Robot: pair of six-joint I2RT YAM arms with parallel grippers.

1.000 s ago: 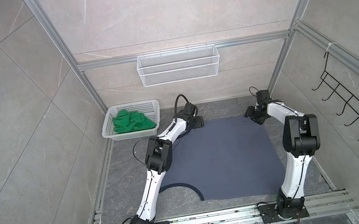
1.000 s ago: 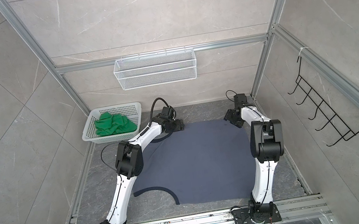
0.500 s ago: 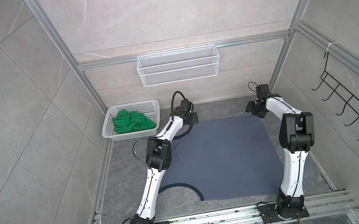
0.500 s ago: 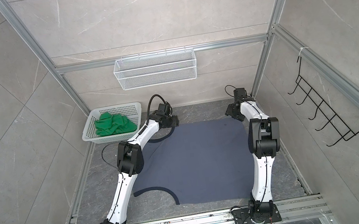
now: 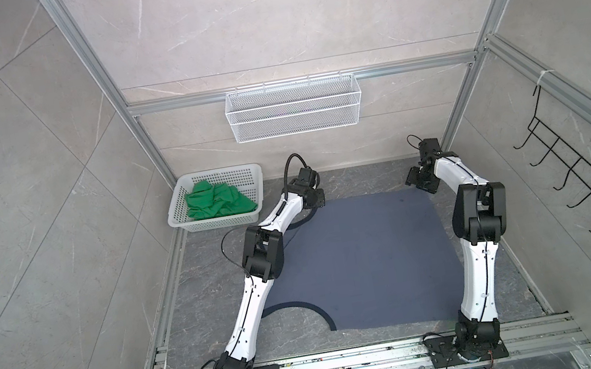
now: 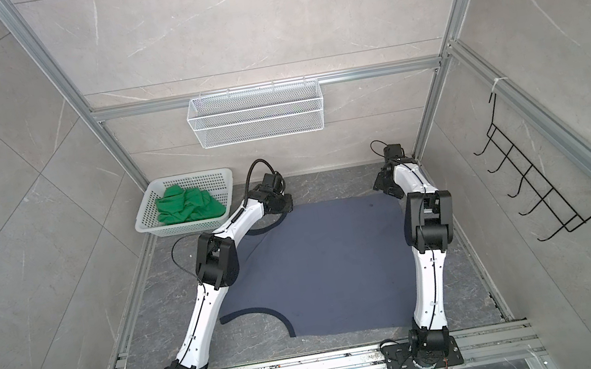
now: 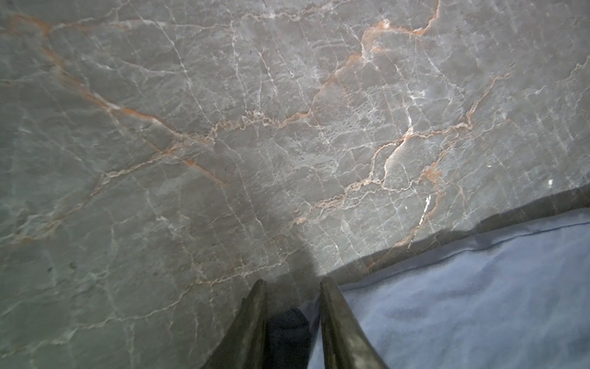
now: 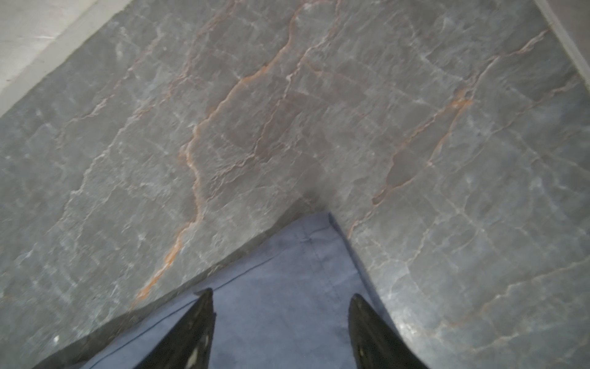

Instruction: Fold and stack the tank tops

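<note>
Overview of the work cell, seen from the front. A large slate-blue sleeveless cloth tank top [image 5: 370, 262] [image 6: 331, 268] with dark trim lies spread flat on the grey veined stone-pattern tabletop [image 5: 361, 181], between the two white-and-black arms. A curved dark-trimmed cut-out [image 5: 305, 306] marks its near edge on the left-arm side.

A smaller bright green cloth tank top [image 5: 218, 203] [image 6: 187, 208] lies crumpled inside the white perforated plastic basket [image 5: 212, 224], which stands at the far left corner of the table, well apart from the blue garment.

The left gripper [image 5: 318, 200] [image 7: 292, 281] is lowered at the far left corner of the blue top. In the left wrist view its jaws stand a narrow gap apart with a fold of dark trim between them; whether they pinch it cannot be told.

The right gripper [image 5: 420, 182] [image 8: 279, 294] hangs at the far right corner of the same garment. In the right wrist view its jaws stand wide apart over the stitched corner of the cloth and hold nothing.

On the back wall hangs a white wire-mesh basket [image 5: 294, 113]; on the right wall, a black wire hook rack [image 5: 586, 179].
</note>
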